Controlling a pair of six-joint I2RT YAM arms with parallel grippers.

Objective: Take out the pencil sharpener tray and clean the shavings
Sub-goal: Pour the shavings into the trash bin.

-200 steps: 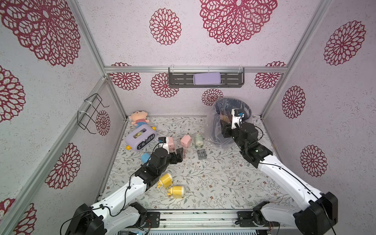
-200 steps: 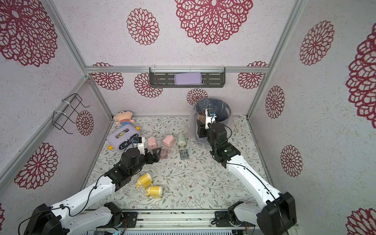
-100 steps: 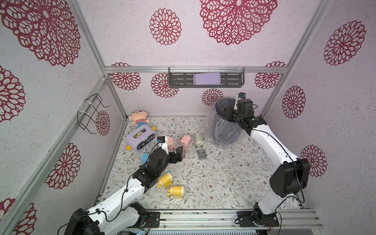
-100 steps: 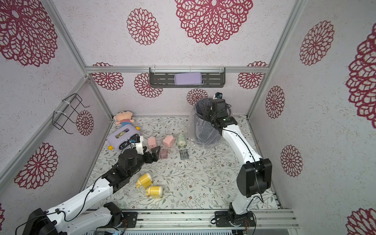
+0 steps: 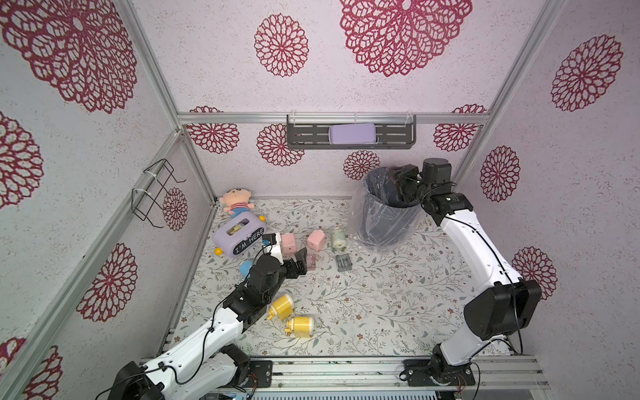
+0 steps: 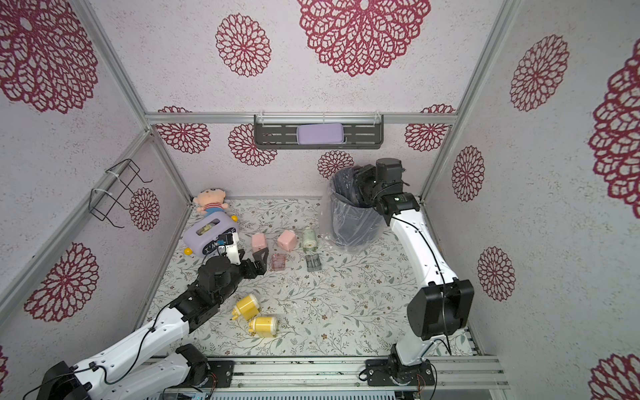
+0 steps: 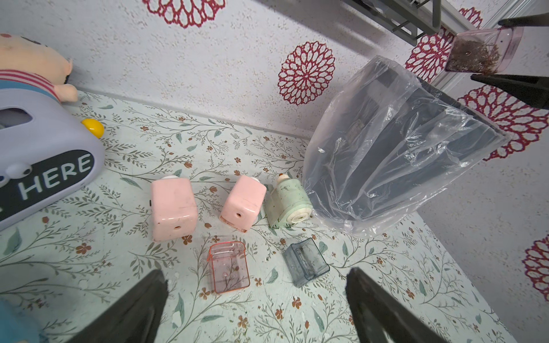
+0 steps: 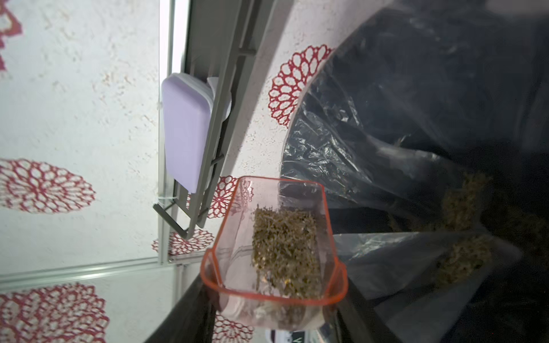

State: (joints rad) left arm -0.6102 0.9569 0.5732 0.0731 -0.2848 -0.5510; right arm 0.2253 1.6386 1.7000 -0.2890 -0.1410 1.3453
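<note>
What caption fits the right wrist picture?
Right gripper holding a tray of pencil shavings above the bag-lined bin.

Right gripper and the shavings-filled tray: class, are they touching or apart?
Touching. The left wrist view shows the tray pinched between the right gripper's two black fingers.

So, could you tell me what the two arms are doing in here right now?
The right gripper holds a clear pink-rimmed tray at the mouth of the lined bin, with the shavings not yet tipped out. The left gripper hovers open above the table, near an empty pink tray and a grey tray. Both lie in front of two pink sharpeners and a green sharpener.
</note>
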